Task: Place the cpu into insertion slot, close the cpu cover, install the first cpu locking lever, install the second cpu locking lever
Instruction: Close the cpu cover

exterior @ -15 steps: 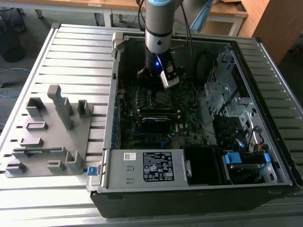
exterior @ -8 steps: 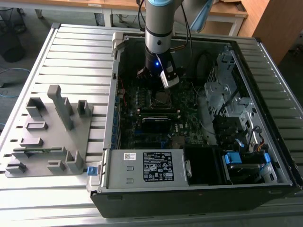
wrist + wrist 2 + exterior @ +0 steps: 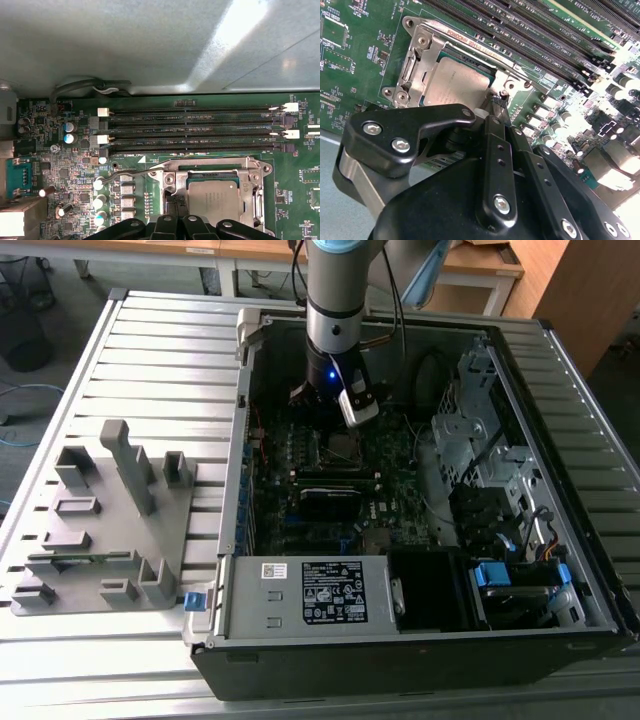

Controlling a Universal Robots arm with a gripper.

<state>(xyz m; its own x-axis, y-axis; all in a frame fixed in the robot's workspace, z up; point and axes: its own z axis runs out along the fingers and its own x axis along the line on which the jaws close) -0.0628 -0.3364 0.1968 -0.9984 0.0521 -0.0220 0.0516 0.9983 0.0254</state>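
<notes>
Since the cpu [image 3: 455, 82] is sitting flat in the insertion slot [image 3: 341, 447], around the middle of the motherboard [image 3: 350, 65], I'd call step one done. The cpu cover [image 3: 470, 44] looks folded down too, with its frame lying around the chip's silver top, so step two reads as done or near enough.

The levers are the open question. In the first wrist view a thin wire lever [image 3: 132, 172] runs along the socket's edge on the memory-slot side and sticks out past the corner. I honestly can't tell if it's hooked under its catch. My guess is the lever work is what's left.

The gripper [image 3: 499, 101] is right down at one corner of the cover, fingers drawn together at the tips. Whether a lever end is pinched in there I can't say, because the fingers hide it.

Room-wise it's tight. The memory slots [image 3: 190, 135] run just beside one edge of the socket. A row of capacitors [image 3: 99, 201] stands near the corner where the lever pokes out. In the exterior view a long black card [image 3: 335, 502] lies near the socket on the side toward the power supply [image 3: 320, 595]. The drive cage [image 3: 470, 430] is well apart from it, but the case wall stands close behind the memory slots, so the squeeze comes from the board itself and the case.
</notes>
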